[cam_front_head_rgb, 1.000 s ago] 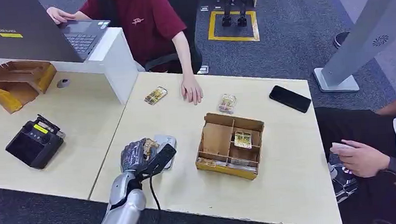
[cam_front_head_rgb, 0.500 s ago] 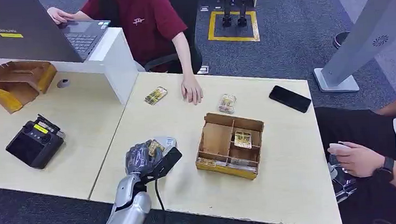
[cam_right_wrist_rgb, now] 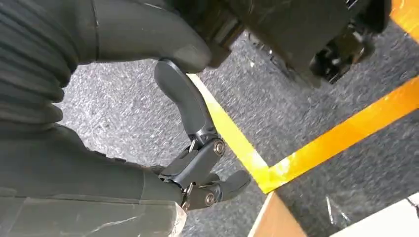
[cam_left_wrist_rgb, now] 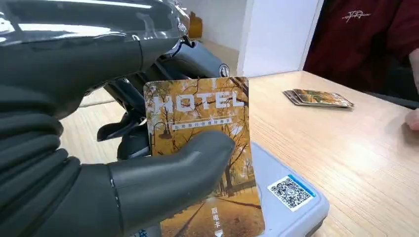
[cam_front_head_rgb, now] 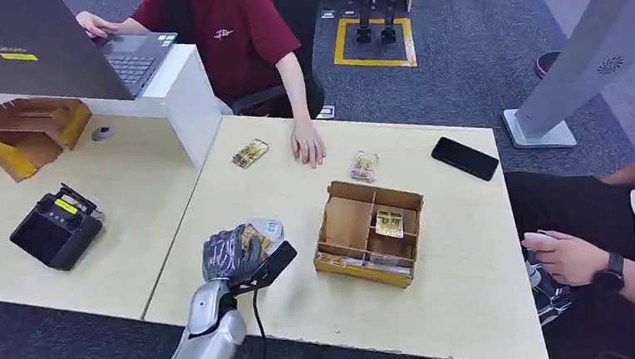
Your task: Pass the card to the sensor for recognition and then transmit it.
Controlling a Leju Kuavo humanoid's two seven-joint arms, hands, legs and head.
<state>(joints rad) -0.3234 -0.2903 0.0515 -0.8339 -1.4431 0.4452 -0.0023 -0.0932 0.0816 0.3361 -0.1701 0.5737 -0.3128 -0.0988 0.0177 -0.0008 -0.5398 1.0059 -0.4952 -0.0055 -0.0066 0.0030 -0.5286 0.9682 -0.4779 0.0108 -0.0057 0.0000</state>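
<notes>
Card (cam_left_wrist_rgb: 207, 148), yellow, marked HOTEL, is pinched by the left hand (cam_front_head_rgb: 234, 253) seemingly just above the sensor (cam_left_wrist_rgb: 291, 200); right hand (cam_right_wrist_rgb: 197, 143) hangs empty, fingers apart.

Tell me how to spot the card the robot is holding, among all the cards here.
Start at the near edge of the pale wooden table, where the robot's left hand hovers over a light grey sensor. The card stands pinched under its thumb, printed HOTEL over autumn trees; the other cards lie flat.
</notes>
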